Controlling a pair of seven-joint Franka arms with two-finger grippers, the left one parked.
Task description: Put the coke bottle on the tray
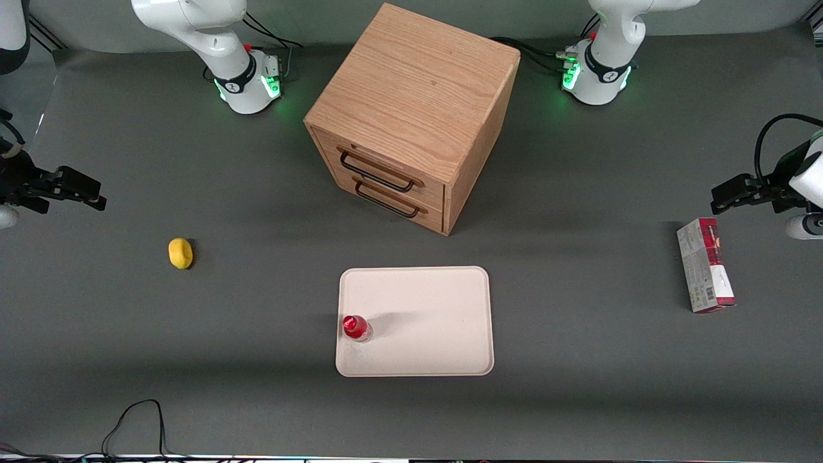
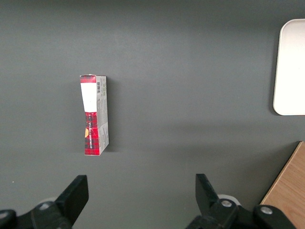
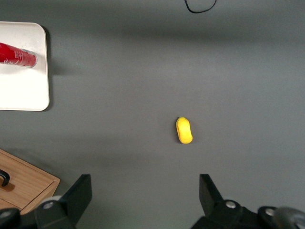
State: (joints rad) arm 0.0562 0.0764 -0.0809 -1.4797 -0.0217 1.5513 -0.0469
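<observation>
The coke bottle (image 1: 355, 327) stands upright on the cream tray (image 1: 424, 321), close to the tray edge that faces the working arm's end; its red body (image 3: 16, 55) also shows in the right wrist view on the tray (image 3: 24, 90). My gripper (image 1: 96, 193) hangs well above the table at the working arm's end, far from the tray. Its fingers (image 3: 81, 188) stand wide apart with nothing between them, so the gripper (image 3: 143, 191) is open.
A yellow lemon (image 1: 180, 253) lies on the table between my gripper and the tray, seen too as the lemon (image 3: 184, 130) under the wrist. A wooden drawer cabinet (image 1: 411, 116) stands farther back. A red-and-grey carton (image 1: 705, 265) lies toward the parked arm's end.
</observation>
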